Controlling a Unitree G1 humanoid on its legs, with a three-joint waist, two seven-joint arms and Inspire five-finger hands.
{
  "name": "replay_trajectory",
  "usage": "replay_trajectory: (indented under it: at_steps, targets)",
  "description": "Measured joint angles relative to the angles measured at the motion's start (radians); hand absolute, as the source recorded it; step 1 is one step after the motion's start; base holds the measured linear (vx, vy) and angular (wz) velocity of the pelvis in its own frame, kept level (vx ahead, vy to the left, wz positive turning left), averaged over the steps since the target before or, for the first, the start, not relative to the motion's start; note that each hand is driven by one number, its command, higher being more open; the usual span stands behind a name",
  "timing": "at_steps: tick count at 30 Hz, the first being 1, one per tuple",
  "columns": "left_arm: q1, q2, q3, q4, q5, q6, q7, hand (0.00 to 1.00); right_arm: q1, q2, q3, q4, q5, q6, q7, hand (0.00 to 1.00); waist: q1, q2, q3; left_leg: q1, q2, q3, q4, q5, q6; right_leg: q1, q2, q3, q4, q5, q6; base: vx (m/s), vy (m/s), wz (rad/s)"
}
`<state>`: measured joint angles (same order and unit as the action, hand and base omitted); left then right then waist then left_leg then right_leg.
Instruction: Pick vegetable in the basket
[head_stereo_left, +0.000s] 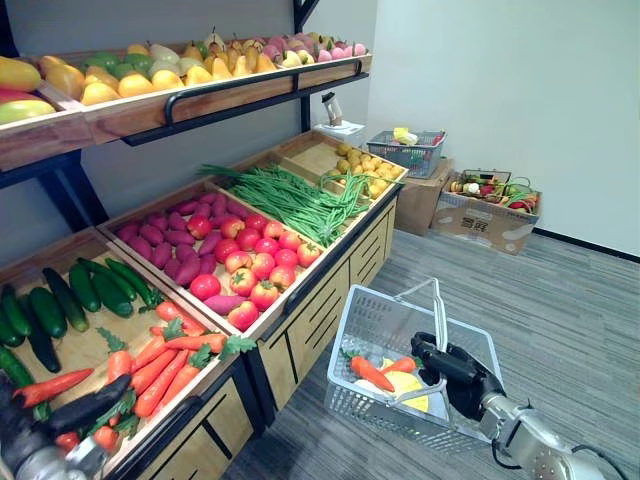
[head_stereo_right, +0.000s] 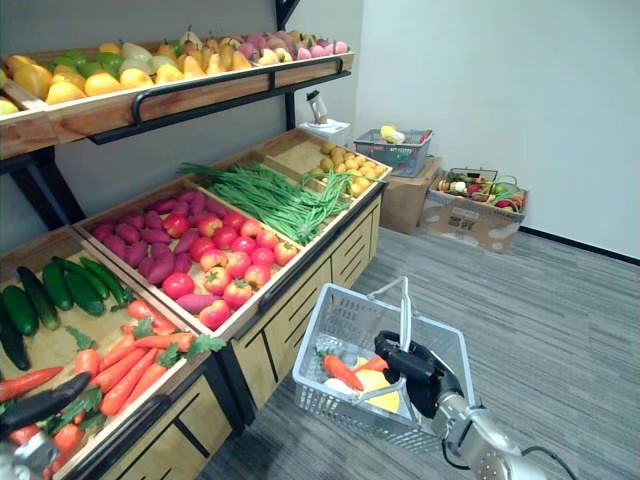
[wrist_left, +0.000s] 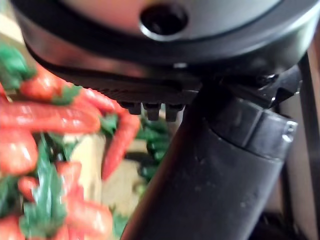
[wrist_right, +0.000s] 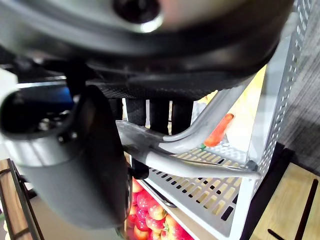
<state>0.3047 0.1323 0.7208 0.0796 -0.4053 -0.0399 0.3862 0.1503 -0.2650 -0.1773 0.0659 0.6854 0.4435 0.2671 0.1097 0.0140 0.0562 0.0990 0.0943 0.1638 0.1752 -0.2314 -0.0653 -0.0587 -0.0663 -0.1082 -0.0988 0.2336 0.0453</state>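
The right hand (head_stereo_left: 455, 378), curled round the basket (head_stereo_left: 352, 335) handle (wrist_right: 200, 169), should hold it level near the carrots (head_stereo_left: 160, 370); the left hand (head_stereo_left: 20, 425) grip I cannot tell.

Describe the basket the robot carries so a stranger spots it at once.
Find the long wooden vegetable stand; before its drawers, over the grey floor, a pale plastic basket hangs from the right hand. Unlike the far basket on the box by the wall, it is held by its handles and has a carrot inside.
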Motion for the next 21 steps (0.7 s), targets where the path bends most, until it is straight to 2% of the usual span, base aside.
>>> replay_trajectory:
  at_steps: [3,6,7,8,11,13,16,21]
  targets:
    - [0.037,-0.039,0.019,0.086,-0.047,-0.071,0.032,1.0,0.017,0.031,0.001,0.031,0.066,-0.029,-0.041,0.0,0.004,-0.006,0.006,-0.001,-0.003,-0.011,0.0,0.0,0.003,0.005,-0.005,-0.009,-0.001,-0.006,0.001,-0.03,0.029,0.12]
    - [0.079,-0.115,-0.006,0.179,-0.105,-0.136,0.048,1.0,0.044,0.072,0.006,0.044,0.083,-0.051,-0.071,0.0,0.008,-0.009,0.014,-0.003,-0.006,-0.022,0.0,0.0,0.005,0.009,-0.01,-0.019,-0.001,-0.01,0.004,-0.01,0.034,0.11]
    - [0.093,-0.145,-0.033,0.193,-0.105,-0.209,0.048,1.0,0.053,0.08,0.017,0.061,0.104,-0.066,-0.077,0.0,0.008,-0.014,0.017,-0.005,-0.006,-0.027,0.0,0.0,0.006,0.009,-0.011,-0.023,0.0,-0.011,0.004,0.0,0.032,0.17]
    - [0.105,-0.153,-0.072,0.192,-0.099,-0.248,0.049,1.0,0.065,0.087,0.025,0.069,0.105,-0.072,-0.084,0.0,0.008,-0.015,0.019,-0.009,-0.008,-0.035,0.001,0.002,0.007,0.009,-0.013,-0.031,0.0,-0.011,0.005,0.0,0.032,0.16]
    - [0.132,-0.159,-0.181,0.192,-0.013,-0.284,0.043,1.0,0.082,0.092,0.044,0.071,0.113,-0.078,-0.111,0.0,0.008,-0.009,0.033,-0.012,-0.016,-0.041,0.0,0.004,0.012,0.009,-0.022,-0.035,0.0,-0.012,0.007,-0.01,0.047,0.11]
    - [0.154,-0.159,-0.27,0.201,-0.015,-0.325,0.042,1.0,0.106,0.101,0.055,0.113,0.159,-0.102,-0.119,0.0,0.0,-0.009,0.039,-0.016,-0.026,-0.06,-0.005,0.006,0.015,0.011,-0.032,-0.049,0.0,-0.017,0.015,-0.02,0.062,0.18]
    - [0.182,-0.136,-0.335,0.249,0.042,-0.371,0.052,1.0,0.114,0.103,0.066,0.183,0.184,-0.125,-0.12,0.0,-0.005,-0.002,0.043,-0.015,-0.032,-0.068,-0.012,0.007,0.016,0.012,-0.039,-0.053,0.0,-0.021,0.021,0.01,0.057,0.1]
    - [0.187,-0.101,-0.396,0.318,0.1,-0.423,0.116,1.0,0.122,0.109,0.089,0.256,0.215,-0.201,-0.12,0.0,-0.007,-0.003,0.059,-0.009,-0.034,-0.085,-0.018,0.006,0.017,0.024,-0.04,-0.068,0.0,-0.03,0.028,0.03,0.038,0.09]
